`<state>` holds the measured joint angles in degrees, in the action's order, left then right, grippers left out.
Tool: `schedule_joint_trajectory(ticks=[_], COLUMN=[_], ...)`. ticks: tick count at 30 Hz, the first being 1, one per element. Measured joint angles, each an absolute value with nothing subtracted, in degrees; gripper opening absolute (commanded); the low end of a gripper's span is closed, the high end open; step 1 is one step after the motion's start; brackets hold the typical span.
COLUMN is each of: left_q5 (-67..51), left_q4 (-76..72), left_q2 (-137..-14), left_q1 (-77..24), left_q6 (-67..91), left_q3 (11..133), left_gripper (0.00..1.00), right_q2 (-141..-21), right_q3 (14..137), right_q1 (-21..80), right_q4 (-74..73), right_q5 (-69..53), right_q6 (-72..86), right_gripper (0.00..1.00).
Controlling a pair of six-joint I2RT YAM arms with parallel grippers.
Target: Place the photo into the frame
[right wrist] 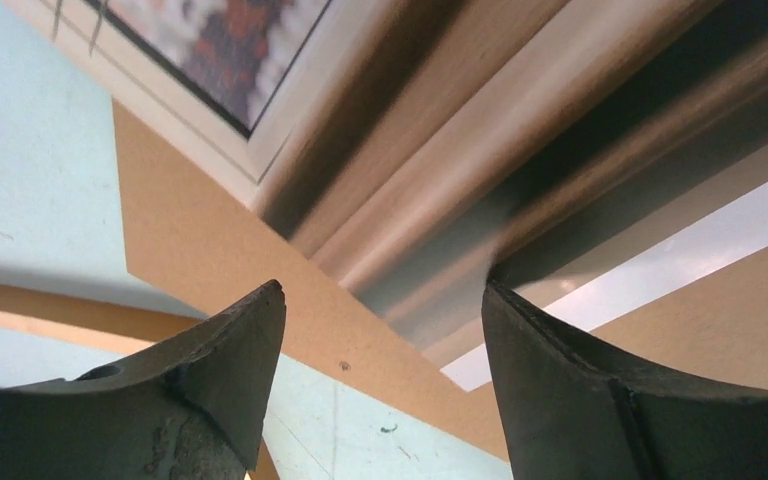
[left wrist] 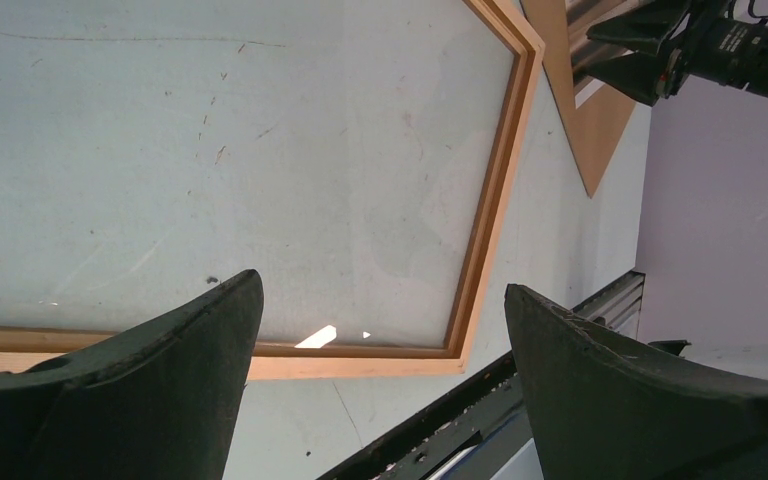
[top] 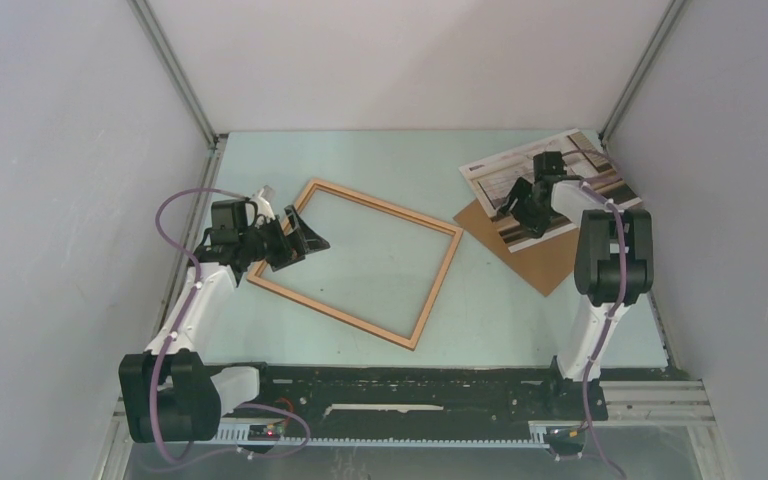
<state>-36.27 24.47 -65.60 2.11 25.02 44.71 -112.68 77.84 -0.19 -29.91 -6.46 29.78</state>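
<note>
Soft, even light; the photo [right wrist: 460, 150] is blurred in the right wrist view.

- I'm boxed in: pale walls [top: 60, 150] left, back, right
- metal posts [top: 173, 70] in both back corners
- my table [top: 380, 160]: pale green, scuffed
- black rail [top: 410, 385] along near edge

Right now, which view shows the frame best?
Top external: the whole frame lies in view, all four sides. Left wrist shows two corners and parts of three sides; right wrist only part of its wooden edge, partly behind the finger.
</note>
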Motion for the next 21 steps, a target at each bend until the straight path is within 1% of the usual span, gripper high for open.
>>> schedule_joint_trajectory(ticks=[2, 12, 17, 21], left_q5=[-36.27, -36.8, -36.86, -36.88], left_q4=[24.47, 24.45, 24.34, 24.05], left_q2=[-65.6, -65.6, -65.6, -65.6], left_q1=[2.11, 2.11, 2.11, 2.11], left_q6=[25.02, 25.04, 25.04, 25.04], left_q3=[44.71, 44.71, 44.71, 44.71], left_gripper=[0.97, 0.97, 0.97, 0.97], right_q2=[-111.35, -104.14, -101.71, -101.03], right_q3=[75.59, 66.35, 64.53, 65.6], right_q1=[0.97, 6.0, 7.35, 8.03], right_q4=[-28.88, -27.51, -30.55, -34.06], right_q5=[-6.5, -6.07, -2.76, 1.5], right_q6=[29.91, 30.37, 29.93, 28.75], right_gripper=[0.83, 0.81, 0.83, 0.83])
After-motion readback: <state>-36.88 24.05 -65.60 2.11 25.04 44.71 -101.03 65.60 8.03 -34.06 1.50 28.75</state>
